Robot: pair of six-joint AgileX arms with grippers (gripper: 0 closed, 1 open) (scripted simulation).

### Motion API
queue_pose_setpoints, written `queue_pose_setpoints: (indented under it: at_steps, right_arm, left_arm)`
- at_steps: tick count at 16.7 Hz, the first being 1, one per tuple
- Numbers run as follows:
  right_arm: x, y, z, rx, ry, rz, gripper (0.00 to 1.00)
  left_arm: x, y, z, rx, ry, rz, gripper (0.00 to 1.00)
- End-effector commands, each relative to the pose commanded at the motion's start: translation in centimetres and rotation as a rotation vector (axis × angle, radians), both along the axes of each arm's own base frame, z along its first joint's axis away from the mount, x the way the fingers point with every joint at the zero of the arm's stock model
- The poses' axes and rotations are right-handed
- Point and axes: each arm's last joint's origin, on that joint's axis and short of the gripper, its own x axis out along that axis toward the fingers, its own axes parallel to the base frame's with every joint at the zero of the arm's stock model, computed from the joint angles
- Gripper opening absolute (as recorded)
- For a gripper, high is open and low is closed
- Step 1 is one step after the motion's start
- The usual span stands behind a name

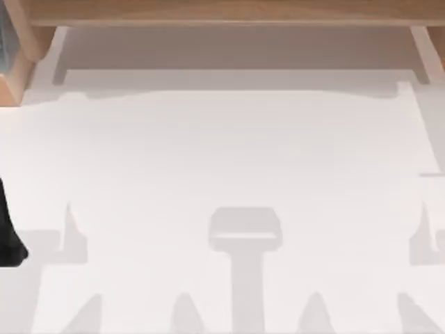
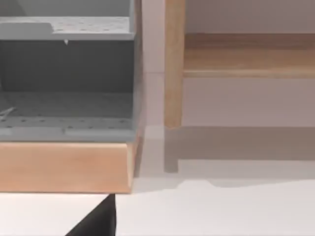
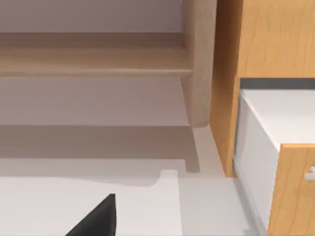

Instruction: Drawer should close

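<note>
A drawer [image 3: 294,189] stands pulled out of a wooden cabinet [image 3: 266,44] in the right wrist view. It has a wooden front, a white side wall [image 3: 256,142] and a small pale handle [image 3: 310,173] at the picture's edge. A dark part of my right gripper [image 3: 98,219] shows low in that view, some way off from the drawer. In the left wrist view my left gripper [image 2: 98,219] shows as a dark wedge just in front of a wooden panel [image 2: 64,167] with grey perforated shelves [image 2: 66,115] behind it. My left arm [image 1: 8,229] sits at the table's left edge.
A long wooden shelf [image 1: 222,12] on legs runs along the back of the white table [image 1: 222,174]. One wooden leg [image 2: 173,64] stands beside the grey unit, and another leg [image 3: 199,64] stands beside the drawer cabinet. The grey unit's corner [image 1: 10,49] shows at the far left.
</note>
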Motion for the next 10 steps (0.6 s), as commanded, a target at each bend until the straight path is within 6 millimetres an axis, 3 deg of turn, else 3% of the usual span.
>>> queue_pose_setpoints:
  at_steps: [4,7,10]
  right_arm:
    - [0.0,-0.2,1.0,-0.001,-0.015,-0.006,1.00]
    - [0.5,-0.6,3.9,-0.004,-0.033,-0.015,1.00]
    - [2.2,-1.3,7.5,-0.005,-0.030,-0.017,1.00]
  left_arm:
    - [0.0,0.0,0.0,0.000,0.000,0.000,1.00]
    - [0.0,0.0,0.0,0.000,0.000,0.000,1.00]
    - [0.0,0.0,0.0,0.000,0.000,0.000,1.00]
